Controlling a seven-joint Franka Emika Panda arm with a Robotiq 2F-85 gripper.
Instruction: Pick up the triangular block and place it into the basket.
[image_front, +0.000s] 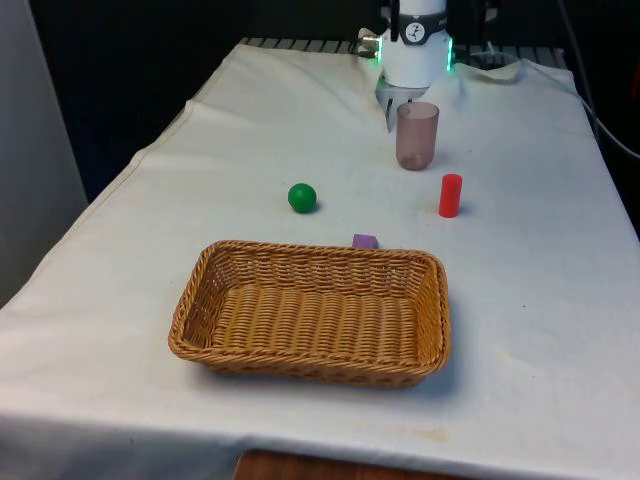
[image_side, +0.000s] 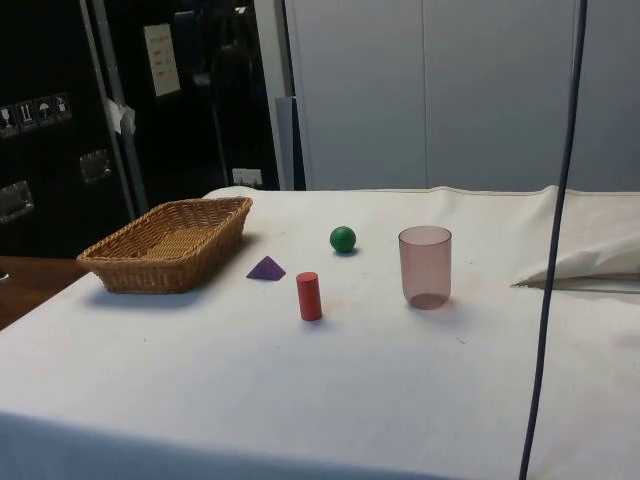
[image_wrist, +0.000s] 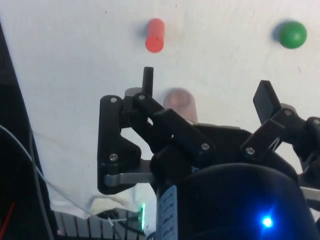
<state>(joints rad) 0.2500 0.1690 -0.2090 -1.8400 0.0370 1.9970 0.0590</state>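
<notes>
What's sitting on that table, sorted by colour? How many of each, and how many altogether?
Purple: 1, the triangular block
Green: 1, the ball
Red: 1, the cylinder
Pinkish see-through: 1, the cup
Tan wicker: 1, the basket
Total: 5

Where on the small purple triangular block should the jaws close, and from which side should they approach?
Probably from above, closing on two opposite sloping faces low down, near the base of the small purple triangular block. It lies flat beside the woven wicker basket, narrowing to a peak.
</notes>
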